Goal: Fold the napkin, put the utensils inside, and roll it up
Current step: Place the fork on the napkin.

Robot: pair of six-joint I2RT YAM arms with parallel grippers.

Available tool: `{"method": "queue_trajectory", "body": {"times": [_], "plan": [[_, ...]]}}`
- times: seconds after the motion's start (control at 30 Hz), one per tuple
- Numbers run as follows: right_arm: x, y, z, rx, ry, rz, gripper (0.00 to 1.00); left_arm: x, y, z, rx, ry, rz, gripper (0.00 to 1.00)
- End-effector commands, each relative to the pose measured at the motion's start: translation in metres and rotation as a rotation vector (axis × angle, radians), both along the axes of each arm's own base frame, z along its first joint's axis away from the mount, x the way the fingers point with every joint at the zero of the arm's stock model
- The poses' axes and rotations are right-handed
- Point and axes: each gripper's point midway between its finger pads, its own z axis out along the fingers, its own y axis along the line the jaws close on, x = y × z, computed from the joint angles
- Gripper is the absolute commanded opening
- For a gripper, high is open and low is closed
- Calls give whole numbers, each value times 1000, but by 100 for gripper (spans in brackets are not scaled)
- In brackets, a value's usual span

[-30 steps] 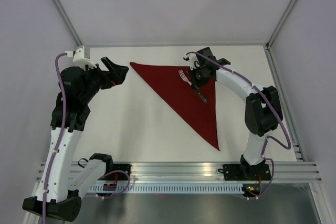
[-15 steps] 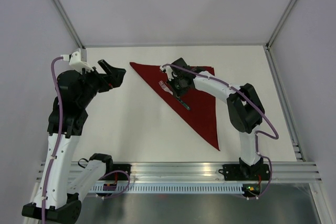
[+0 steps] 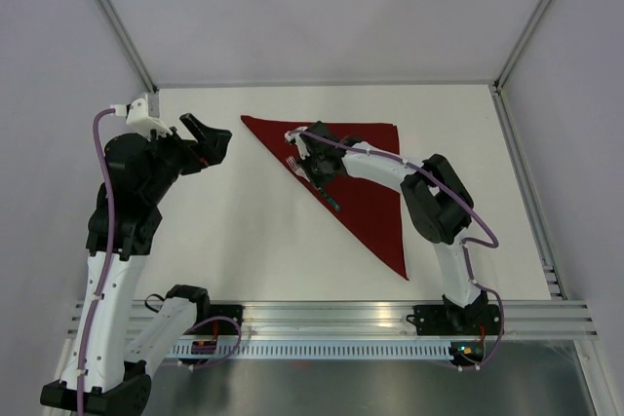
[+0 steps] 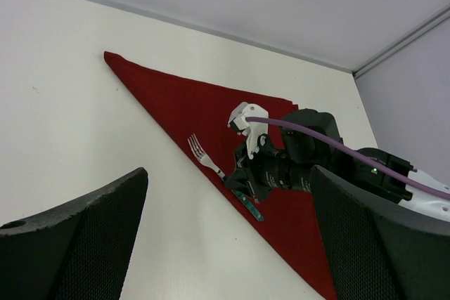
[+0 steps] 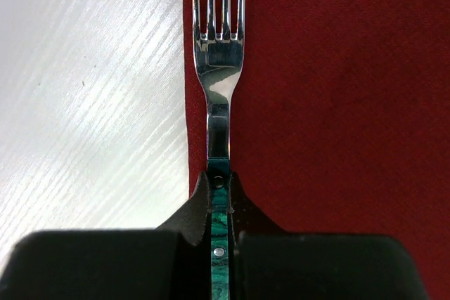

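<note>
Napkin [image 3: 375,202] is lying flat on the white counter [image 3: 244,241] as a dark red triangle, with the long edge running diagonally from the far-left corner down to the near-right point and the short edges along the far and right sides. The cloth is looking smooth, with a fine matte weave in the right wrist view and no big wrinkles showing. Right end effector [image 3: 317,172] is sitting over that long edge near its far end, fingers pressed together and pinching the fork [image 5: 218,82] by the top of its handle. The fork is showing a polished steel head with four tines and a marbled teal-green handle with small silver rivets. It is lying parallel to the napkin's long edge, just inside it, with the tines pointing at the far-left corner and the handle tail sticking out behind the fingers. Can't tell if the fork is resting on the cloth or hanging just above it. Left end effector [image 3: 219,141] is hovering above bare counter just left of the napkin's far-left corner, fingers [image 4: 84,244] spread wide, holding nothing and facing the fork
</note>
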Motion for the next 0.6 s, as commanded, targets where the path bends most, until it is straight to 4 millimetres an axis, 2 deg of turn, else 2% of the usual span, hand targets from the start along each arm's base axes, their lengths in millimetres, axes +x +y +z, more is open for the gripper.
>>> {"method": "queue_trajectory", "body": {"times": [0.0,0.17,0.3,0.57], "plan": [[13,9,1,1,-46,-41,0,-3,2,5,17,-9,3,100],[11,8,-9,-22,-40,-46,0,-4,4,2,30,-2,9,100],[13,7,-10,-22,-44,-52,1,-3,4,-2,31,7,6,100],[17,8,2,-10,-70,-55,0,-2,4,-1,36,4,4,100]]}}
